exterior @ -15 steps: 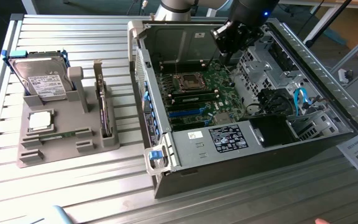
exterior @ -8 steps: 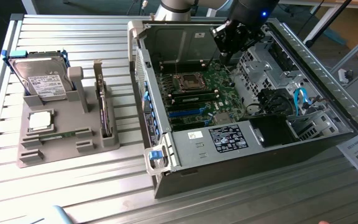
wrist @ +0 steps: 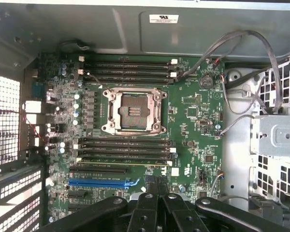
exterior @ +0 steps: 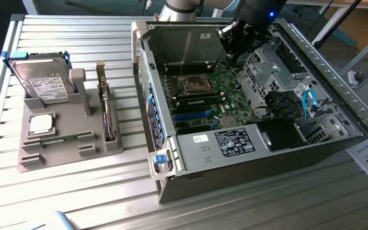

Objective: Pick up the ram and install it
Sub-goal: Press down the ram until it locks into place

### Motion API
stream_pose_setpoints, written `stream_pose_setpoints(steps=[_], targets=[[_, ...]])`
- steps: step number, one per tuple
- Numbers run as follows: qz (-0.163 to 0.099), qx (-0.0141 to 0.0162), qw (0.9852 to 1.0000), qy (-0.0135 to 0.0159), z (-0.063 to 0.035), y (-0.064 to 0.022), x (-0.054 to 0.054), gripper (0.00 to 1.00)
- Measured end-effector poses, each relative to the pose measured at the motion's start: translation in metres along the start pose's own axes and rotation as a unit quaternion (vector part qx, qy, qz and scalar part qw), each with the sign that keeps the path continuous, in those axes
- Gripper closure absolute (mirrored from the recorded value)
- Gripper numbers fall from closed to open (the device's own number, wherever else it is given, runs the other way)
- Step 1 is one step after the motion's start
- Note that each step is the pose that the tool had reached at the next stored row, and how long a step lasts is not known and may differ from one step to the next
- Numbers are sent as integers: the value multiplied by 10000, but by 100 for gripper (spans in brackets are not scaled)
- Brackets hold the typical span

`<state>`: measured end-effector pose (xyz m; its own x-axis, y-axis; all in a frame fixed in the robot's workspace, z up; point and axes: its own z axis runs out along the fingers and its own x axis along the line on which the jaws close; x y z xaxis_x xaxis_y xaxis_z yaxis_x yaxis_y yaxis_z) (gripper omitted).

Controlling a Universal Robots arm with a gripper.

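1. One gripper (wrist: 156, 186) hangs over the motherboard (wrist: 188, 104) inside the open computer case (exterior: 171, 38). Its fingers are pressed together with nothing between them.
2. One ram (exterior: 61, 139), a thin green stick, lies on edge in the gray fixture (exterior: 27, 160) on the table (exterior: 75, 28), well apart from the gripper.
3. The fixture also carries one hard drive (exterior: 42, 84), one square silver chip (exterior: 40, 123) and one upright card (exterior: 109, 112).
4. The board shows one CPU socket (wrist: 133, 111), two banks of memory slots flanking it, and one blue slot (wrist: 104, 183).
5. The bank slot nearest the gripper bears a light green strip (wrist: 125, 164); whether that is a seated stick cannot be told.
6. Case walls ring the board, and gray cables (wrist: 232, 43) loop beside it. The space above the board is open.
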<state>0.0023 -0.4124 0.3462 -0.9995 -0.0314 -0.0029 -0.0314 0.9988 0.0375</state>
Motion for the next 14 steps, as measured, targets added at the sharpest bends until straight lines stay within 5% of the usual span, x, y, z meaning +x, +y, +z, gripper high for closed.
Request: stream_pose_setpoints(steps=[10, 14], targets=[[-54, 22, 10000, 3, 0, 0, 0, 90], [-54, 127, 9999, 8, 0, 1, 0, 90]])
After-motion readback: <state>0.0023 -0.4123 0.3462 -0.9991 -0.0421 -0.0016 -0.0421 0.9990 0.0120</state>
